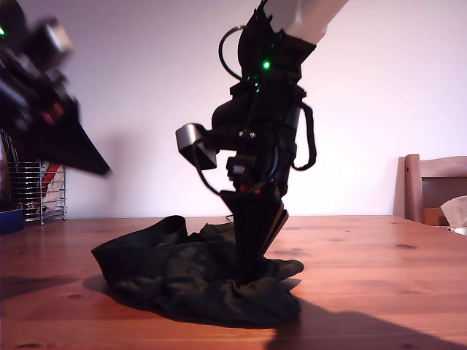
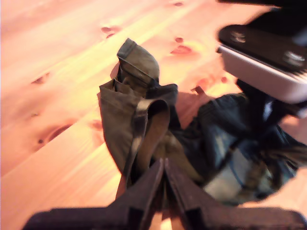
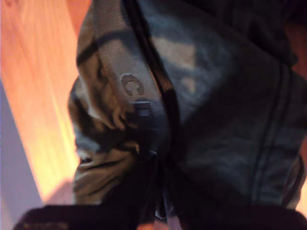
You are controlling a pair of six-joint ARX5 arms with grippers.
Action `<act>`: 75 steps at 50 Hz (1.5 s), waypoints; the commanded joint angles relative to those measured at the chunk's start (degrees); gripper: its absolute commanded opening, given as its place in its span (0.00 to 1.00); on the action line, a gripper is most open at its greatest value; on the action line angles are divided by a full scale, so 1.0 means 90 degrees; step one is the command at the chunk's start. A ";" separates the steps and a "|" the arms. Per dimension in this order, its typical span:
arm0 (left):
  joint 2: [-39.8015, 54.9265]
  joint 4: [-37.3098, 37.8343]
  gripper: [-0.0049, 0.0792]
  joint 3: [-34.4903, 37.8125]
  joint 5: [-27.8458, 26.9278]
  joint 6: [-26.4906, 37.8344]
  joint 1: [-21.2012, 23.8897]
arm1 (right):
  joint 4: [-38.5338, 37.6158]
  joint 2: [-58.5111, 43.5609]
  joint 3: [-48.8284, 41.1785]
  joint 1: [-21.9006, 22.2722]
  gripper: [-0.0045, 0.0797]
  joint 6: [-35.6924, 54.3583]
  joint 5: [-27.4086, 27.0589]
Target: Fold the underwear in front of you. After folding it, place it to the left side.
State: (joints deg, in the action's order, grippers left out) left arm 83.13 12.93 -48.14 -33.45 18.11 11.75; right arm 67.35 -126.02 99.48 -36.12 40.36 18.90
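Two grippers: my second gripper pinches the underwear mid-table, jaws pressed into cloth; my first gripper hovers w/ jaws together, empty. Lift slowly, drag waistband flat before folding.

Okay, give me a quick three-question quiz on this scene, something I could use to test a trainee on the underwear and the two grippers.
1. True or false: the underwear lies neatly folded flat on the table.
2. What is my second gripper doing? A: hovering open above bare wood. B: pointing down into the crumpled cloth, shut on it. C: gripping a chair.
3. Fill in: my first gripper, raised at the exterior view's left, has its jaws ___ with nothing between them.

Key: 1 false, it is a bunched heap. 2 B. 3 shut.
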 commanded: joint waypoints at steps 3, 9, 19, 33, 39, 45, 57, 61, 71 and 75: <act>0.0510 -0.0627 0.09 0.0002 -0.0034 -0.0027 0.0165 | 0.0046 0.0301 -0.0070 -0.0046 0.04 -0.0109 -0.0005; 0.0947 -0.1511 0.11 0.0002 -0.0039 0.0058 0.0304 | 0.0049 0.0301 -0.0070 -0.0061 0.04 -0.0146 0.0000; 0.1540 -0.2407 0.36 0.0002 -0.0051 0.0889 0.0381 | -0.0002 0.0301 -0.0070 -0.0068 0.04 -0.0148 -0.0002; 0.1736 -0.2990 0.38 0.0002 -0.0155 0.0886 0.0423 | -0.0175 0.0301 -0.0070 -0.0068 0.04 -0.0148 0.0002; 0.1766 -0.3077 0.38 0.0000 -0.0073 0.0913 0.0488 | -0.0204 0.0301 -0.0070 -0.0068 0.04 -0.0148 0.0002; 0.1773 -0.3106 0.38 0.0000 0.0126 0.1185 0.0641 | -0.0233 0.0299 -0.0070 -0.0068 0.04 -0.0148 0.0002; 0.2217 -0.3033 0.38 -0.0279 0.0301 0.1304 0.0736 | -0.0216 0.0301 -0.0070 -0.0068 0.04 -0.0153 0.0002; 0.2395 -0.3004 0.38 -0.0444 0.0435 0.1309 0.0741 | -0.0199 0.0301 -0.0070 -0.0068 0.04 -0.0153 0.0007; 0.2718 -0.2205 0.38 -0.0984 0.0687 0.1530 0.0758 | -0.0209 0.0301 -0.0070 -0.0068 0.04 -0.0153 0.0005; 0.2722 -0.2215 0.34 -0.1049 0.0704 0.1542 0.0758 | -0.0211 0.0301 -0.0070 -0.0063 0.04 -0.0153 0.0005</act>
State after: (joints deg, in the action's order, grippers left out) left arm 106.78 -6.70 -57.34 -26.98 31.42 18.61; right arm 65.43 -124.07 99.48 -36.16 39.05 18.87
